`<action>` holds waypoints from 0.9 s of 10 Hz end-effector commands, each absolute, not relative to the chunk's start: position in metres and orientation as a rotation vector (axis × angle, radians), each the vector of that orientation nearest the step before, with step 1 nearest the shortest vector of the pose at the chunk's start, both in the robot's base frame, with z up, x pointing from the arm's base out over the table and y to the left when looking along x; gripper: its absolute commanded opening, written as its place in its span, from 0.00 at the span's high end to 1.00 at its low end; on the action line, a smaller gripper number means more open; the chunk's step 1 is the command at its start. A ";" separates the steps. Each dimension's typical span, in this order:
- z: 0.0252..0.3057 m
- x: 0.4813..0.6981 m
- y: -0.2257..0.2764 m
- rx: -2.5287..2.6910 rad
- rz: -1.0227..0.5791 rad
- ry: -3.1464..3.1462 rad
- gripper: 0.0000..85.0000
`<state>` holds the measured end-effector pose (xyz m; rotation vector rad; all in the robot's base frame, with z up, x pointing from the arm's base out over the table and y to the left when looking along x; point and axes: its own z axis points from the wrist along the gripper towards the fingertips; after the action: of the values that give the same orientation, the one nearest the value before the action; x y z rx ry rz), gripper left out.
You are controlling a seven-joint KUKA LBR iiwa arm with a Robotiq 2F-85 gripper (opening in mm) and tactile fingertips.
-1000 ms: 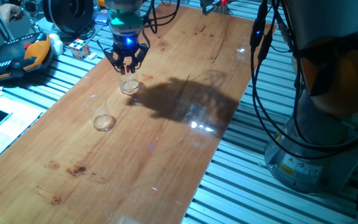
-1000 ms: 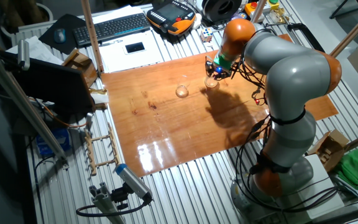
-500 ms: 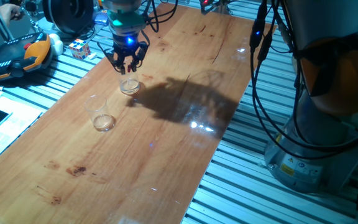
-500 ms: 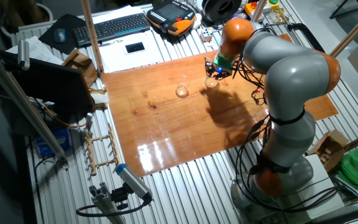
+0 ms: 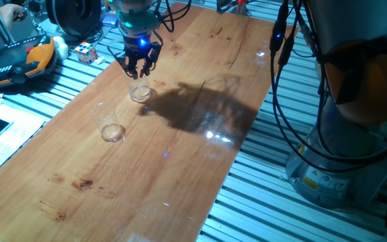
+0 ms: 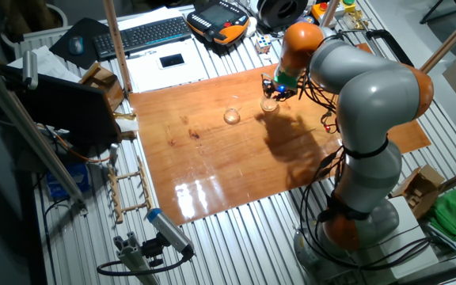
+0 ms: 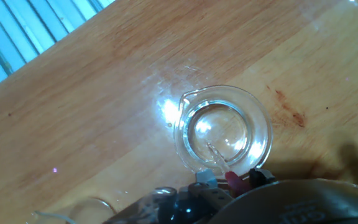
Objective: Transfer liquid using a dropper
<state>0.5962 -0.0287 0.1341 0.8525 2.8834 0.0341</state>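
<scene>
My gripper (image 5: 138, 65) hangs just above a clear glass (image 5: 140, 93) near the far left of the wooden board, also seen in the other fixed view as gripper (image 6: 274, 85) over glass (image 6: 269, 104). It is part open around the dropper (image 7: 218, 158). The dropper's clear tube points down into the glass (image 7: 222, 130), and its red bulb sits at the fingers. A second clear glass (image 5: 108, 123) stands apart, nearer the front left. The liquid is visible at the bottom of both glasses.
The wooden board (image 5: 180, 148) lies on a slatted metal table. A puzzle cube (image 5: 85, 51) and an orange-black pendant (image 5: 19, 59) sit off the board's left edge. The robot base (image 5: 345, 134) and its cables stand at the right.
My gripper has stayed above the glass with the dropper in it. Both glasses stay in place.
</scene>
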 end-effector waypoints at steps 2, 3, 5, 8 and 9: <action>0.138 0.594 -0.030 0.850 0.028 2.891 0.56; 0.142 0.592 -0.032 0.850 0.023 2.897 0.56; 0.146 0.589 -0.034 0.844 0.008 2.899 0.56; 0.147 0.586 -0.038 0.832 0.005 2.897 0.56; 0.147 0.585 -0.039 0.829 0.003 2.898 0.56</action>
<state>0.5856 -0.0390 0.1474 0.8289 2.8975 0.0030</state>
